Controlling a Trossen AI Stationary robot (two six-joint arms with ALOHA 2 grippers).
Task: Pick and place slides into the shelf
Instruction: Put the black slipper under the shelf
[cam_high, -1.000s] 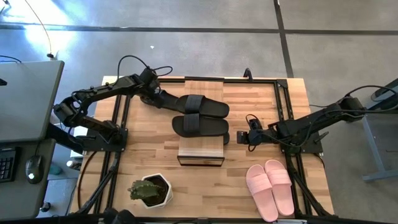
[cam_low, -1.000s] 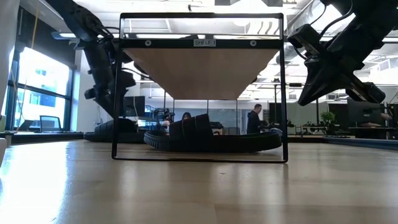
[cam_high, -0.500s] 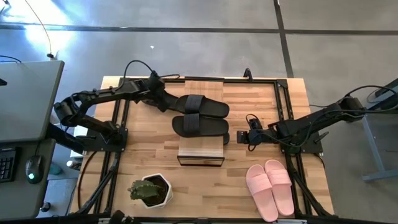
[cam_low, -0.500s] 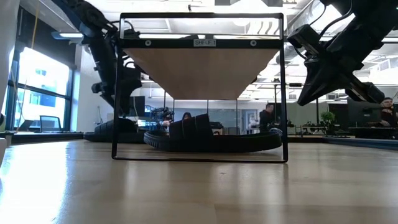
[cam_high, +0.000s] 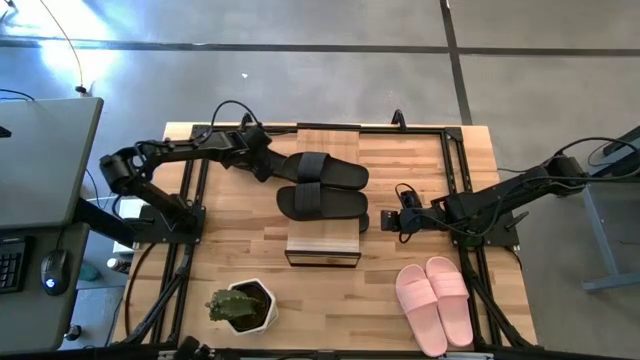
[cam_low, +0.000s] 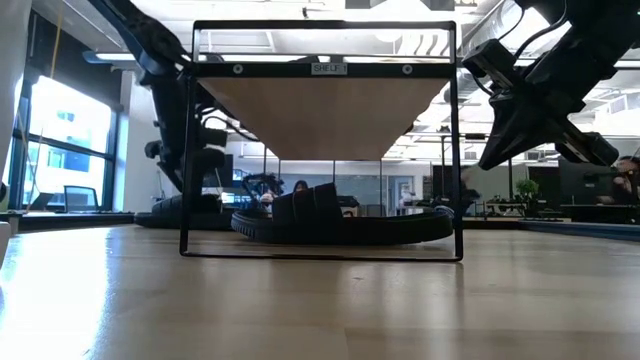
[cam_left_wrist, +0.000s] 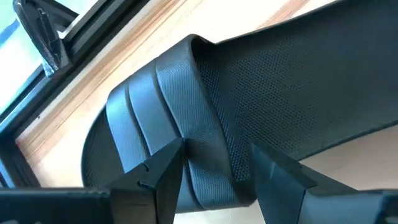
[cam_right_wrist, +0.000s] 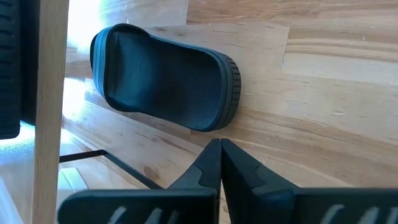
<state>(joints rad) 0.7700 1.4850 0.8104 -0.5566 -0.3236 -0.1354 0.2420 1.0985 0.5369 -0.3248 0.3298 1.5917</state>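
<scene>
On the shelf (cam_high: 322, 248), two black slides (cam_high: 322, 186) lie side by side. The left gripper (cam_high: 268, 166) — jaws spread, nothing held — sits at their nine o'clock end. At three o'clock the right gripper (cam_high: 390, 221) waits, pinched shut.

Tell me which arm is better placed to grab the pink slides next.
Probably the right. Its shut gripper hangs beside the shelf, on the side where the pink slides lie; the left gripper, open, is at the black slides across the table.

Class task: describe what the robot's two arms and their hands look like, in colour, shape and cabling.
Both arms are dark, slender and jointed, with black cables looping beside them. The left hand and right hand each end in two matte black angular fingers, flat-faced and tapering toward the tips.
</scene>
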